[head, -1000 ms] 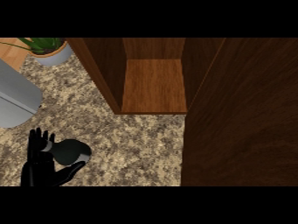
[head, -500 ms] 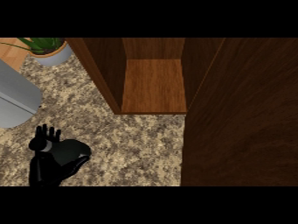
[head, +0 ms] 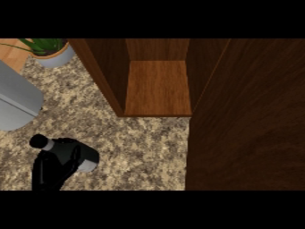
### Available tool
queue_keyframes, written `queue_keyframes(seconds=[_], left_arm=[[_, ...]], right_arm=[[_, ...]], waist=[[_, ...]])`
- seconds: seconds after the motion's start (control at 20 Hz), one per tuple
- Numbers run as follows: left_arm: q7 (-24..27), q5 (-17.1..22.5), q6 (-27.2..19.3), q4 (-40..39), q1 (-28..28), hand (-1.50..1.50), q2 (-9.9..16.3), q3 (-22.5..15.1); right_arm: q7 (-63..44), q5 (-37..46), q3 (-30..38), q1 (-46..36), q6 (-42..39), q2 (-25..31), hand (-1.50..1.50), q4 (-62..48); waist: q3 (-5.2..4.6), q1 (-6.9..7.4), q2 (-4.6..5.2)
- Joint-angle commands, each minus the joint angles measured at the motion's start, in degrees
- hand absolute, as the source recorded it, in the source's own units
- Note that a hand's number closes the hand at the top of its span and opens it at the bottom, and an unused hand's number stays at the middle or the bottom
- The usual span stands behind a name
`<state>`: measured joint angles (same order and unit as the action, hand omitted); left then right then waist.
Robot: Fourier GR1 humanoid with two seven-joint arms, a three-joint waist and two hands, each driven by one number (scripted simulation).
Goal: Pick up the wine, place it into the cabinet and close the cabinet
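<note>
Left hand [head: 61, 162]: black, at the lower left of the head view, rising from the bottom edge over the table; fingers curled round the wine bottle, covering most of its body.
Wine bottle [head: 67, 154]: in the left hand's grasp, roughly upright over the speckled table; dark round cap end poking out at the upper left of the hand, pale grey end showing at the hand's lower right; middle hidden by the fingers; whether touching the table or lifted off it, not possible to tell.
Position of the bottle: lower left, well apart from the cabinet opening, below the grey appliance.
Right hand: nowhere in the head view.
Cabinet [head: 158, 87]: dark brown wood, open, upper middle; lighter wooden floor visible inside between two dark side walls; nothing visible inside.
Cabinet door [head: 257, 120]: wide dark wood panel filling the right side, swung open, running from the top down to the bottom edge.
Table [head: 141, 147]: speckled beige and brown stone surface, carrying everything at left and centre.
Grey appliance [head: 6, 100]: large, smooth, rounded grey body at the left edge, near the bottle's cap end yet apart from it.
Potted plant [head: 49, 49]: green leaves in a pale pot, upper left corner, just beside the cabinet's left wall.
Wooden patch [head: 3, 53]: light orange-brown surface at the far upper left, behind the appliance.
</note>
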<state>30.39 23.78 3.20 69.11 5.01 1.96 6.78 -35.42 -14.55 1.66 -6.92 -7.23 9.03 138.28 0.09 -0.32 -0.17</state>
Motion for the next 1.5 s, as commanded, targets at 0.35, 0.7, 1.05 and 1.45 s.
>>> queue_keyframes(seconds=[0.35, 0.7, 1.05, 1.45], left_arm=[[4.86, -7.83, 0.76, -3.41, -2.93, 1.50, 5.11, -1.70], [9.19, -13.07, 1.20, 2.88, 1.25, 1.50, 7.08, -4.43], [6.03, -7.44, 6.79, 10.92, 1.93, 1.50, 8.59, -2.97], [-10.72, -9.00, 0.13, 32.89, 6.56, 1.50, 4.97, -10.91]], right_arm=[[-1.76, -6.45, 2.88, 2.85, -1.17, 0.51, -1.50, 6.10], [-2.17, -7.45, 2.75, 4.29, -1.29, -0.15, -1.50, 8.71], [0.24, -5.80, 1.18, 4.59, -3.03, -1.16, -1.50, 6.23], [-3.92, -3.02, -0.97, 1.79, 1.22, -2.09, -1.50, 7.63]], waist=[[-0.09, -0.09, 0.11], [-0.08, 0.00, 0.00], [-0.06, 0.17, 0.01], [-0.07, 0.38, -0.03]])
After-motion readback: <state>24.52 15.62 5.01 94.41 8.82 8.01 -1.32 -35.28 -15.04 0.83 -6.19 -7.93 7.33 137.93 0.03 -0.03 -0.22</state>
